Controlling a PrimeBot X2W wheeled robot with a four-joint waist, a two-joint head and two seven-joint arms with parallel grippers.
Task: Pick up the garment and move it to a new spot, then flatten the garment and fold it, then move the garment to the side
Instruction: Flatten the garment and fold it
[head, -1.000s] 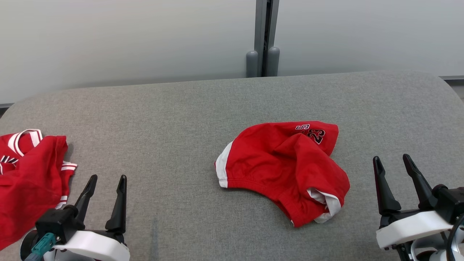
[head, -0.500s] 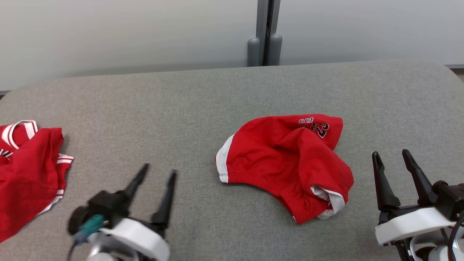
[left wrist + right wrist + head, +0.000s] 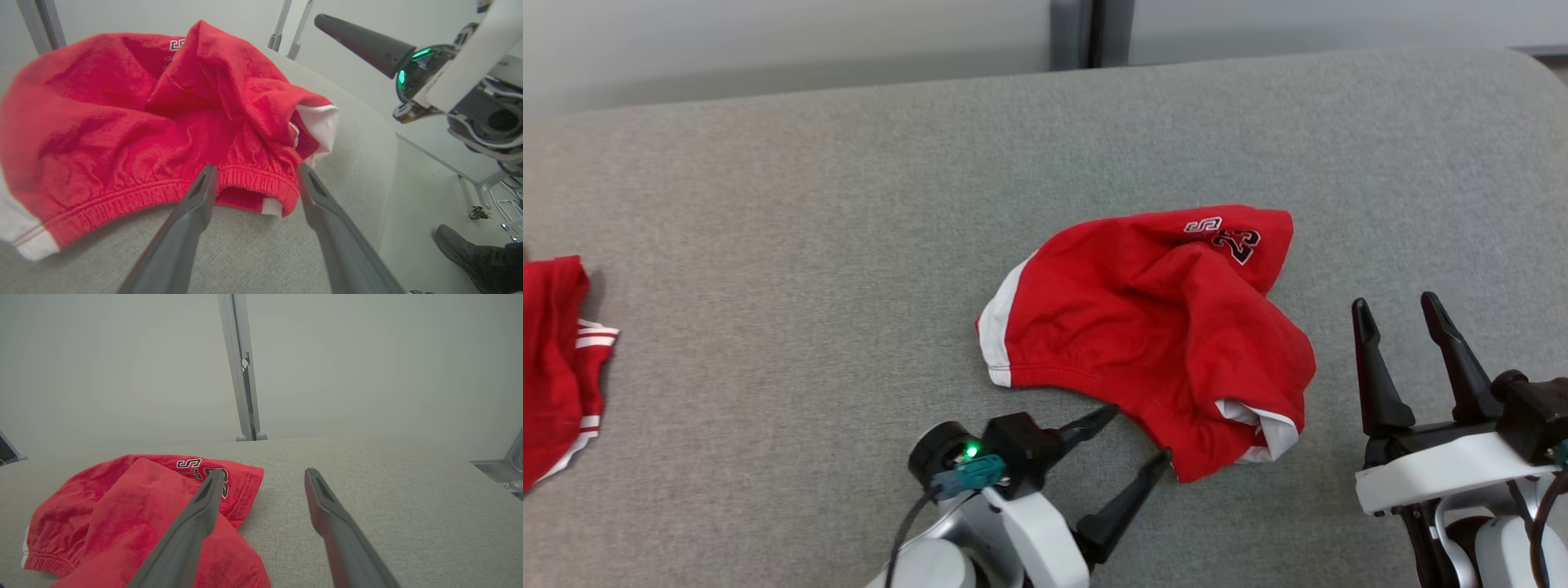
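Shorts (image 3: 1152,335), red with white trim, one item: crumpled in a heap on the grey counter (image 3: 768,204), right of middle as I see it from the head.
Left claw (image 3: 1141,431): fingers apart, tips flanking the bunched waistband at the near edge; I cannot tell whether they touch.
Right claw (image 3: 1392,300): fingers apart, empty, just beside the shorts.
Second red garment (image 3: 556,359): counter's far left.

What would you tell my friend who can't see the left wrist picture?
Crumpled red shorts lie on a grey fabric surface. The open left gripper points at their elastic waistband, one dark finger on each side of a fold.
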